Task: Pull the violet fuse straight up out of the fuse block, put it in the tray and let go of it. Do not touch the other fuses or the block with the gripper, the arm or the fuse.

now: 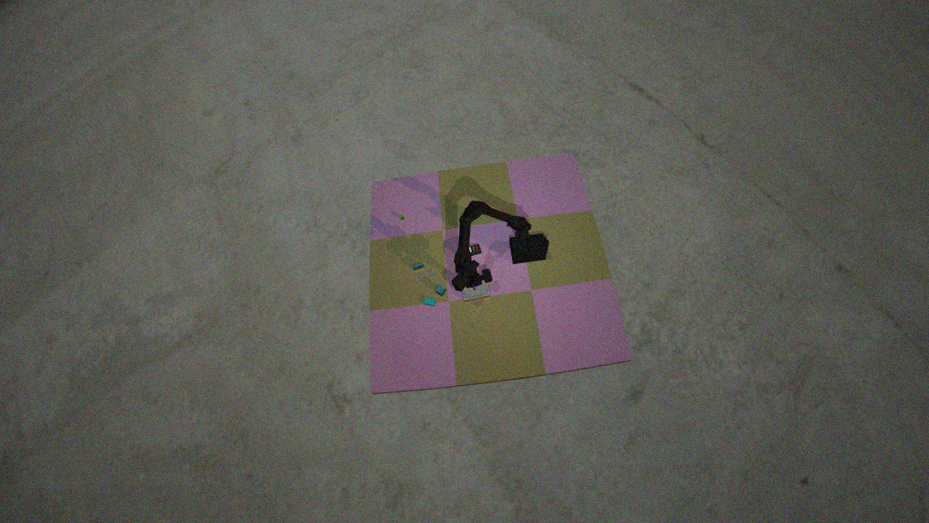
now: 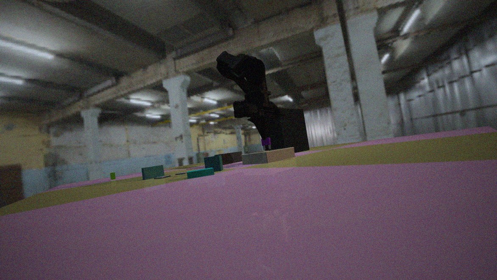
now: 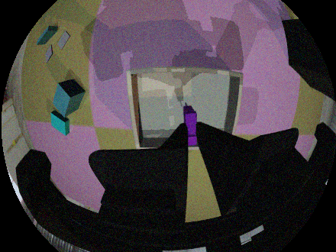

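Observation:
My gripper [image 1: 473, 284] [image 2: 266, 138] [image 3: 191, 127] is shut on the violet fuse [image 2: 266, 141] [image 3: 190, 118]. The fuse hangs with its prongs down over the pale tray [image 1: 476, 295] [image 2: 281, 154] [image 3: 210, 92]. In the exterior view the prongs show just above the tray's rim; whether they reach below it is hidden. The fuse block [image 1: 475, 249] [image 2: 231, 158] stands behind the tray, beside the arm in the top view, with white, green and red fuses showing. The arm hides part of the block there. The block is out of the wrist view.
Left of the tray stand a blue-teal block [image 1: 441, 289] [image 2: 213, 163] [image 3: 69, 97], a low bright teal block [image 1: 430, 302] [image 2: 200, 173] [image 3: 60, 123] and another teal block [image 1: 417, 265] [image 2: 152, 172] [image 3: 47, 35]. Thin grey plates [image 3: 64, 40] lie nearby. A small green block [image 1: 401, 216] [image 2: 112, 175] stands farther off.

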